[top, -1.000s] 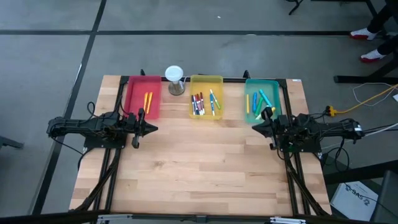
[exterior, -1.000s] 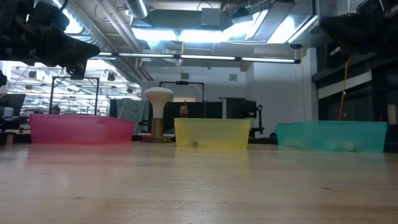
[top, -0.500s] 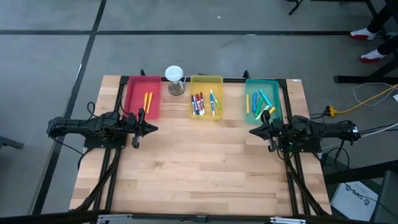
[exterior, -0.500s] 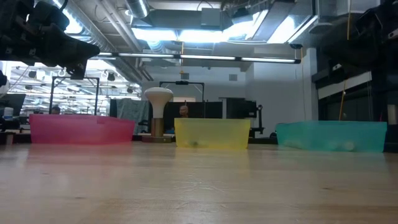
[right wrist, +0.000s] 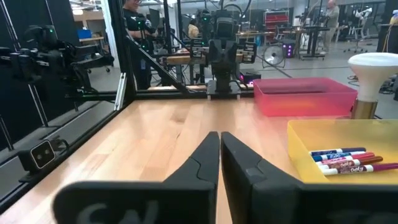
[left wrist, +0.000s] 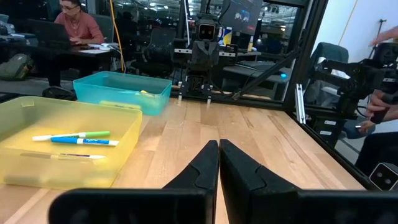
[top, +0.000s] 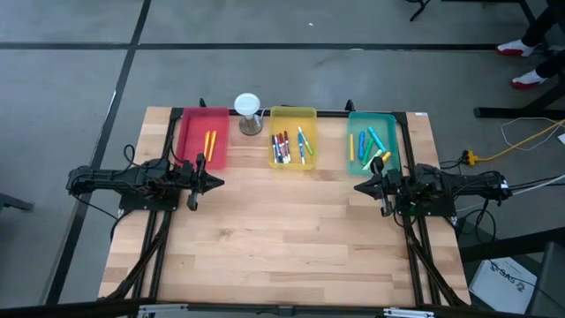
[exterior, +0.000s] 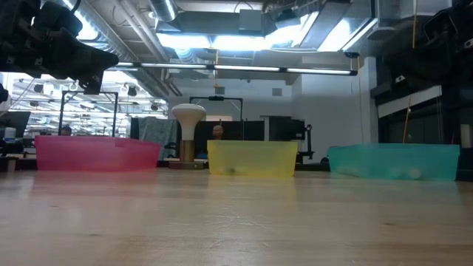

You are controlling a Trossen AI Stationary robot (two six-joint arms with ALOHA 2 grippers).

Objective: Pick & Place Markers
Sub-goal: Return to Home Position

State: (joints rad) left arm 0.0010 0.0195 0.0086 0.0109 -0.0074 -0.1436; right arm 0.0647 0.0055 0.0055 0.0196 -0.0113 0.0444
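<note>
The left gripper (top: 214, 183) is found shut and empty, fingers pressed together, held above the table (top: 282, 252) just in front of the near edge of the red tray (top: 187, 132). The right gripper (top: 358, 186) is likewise shut, with nothing held, just in front of the teal tray (top: 371, 116). Between the grippers, the middle and front of the table lie open. Against one second ago, the right gripper is noted slightly farther from the teal tray; the left gripper is unchanged. The markers (top: 284, 147) are distributed over three trays along the far edge: two in the red tray, a cluster in the yellow tray (top: 292, 112), several in the teal tray.
</note>
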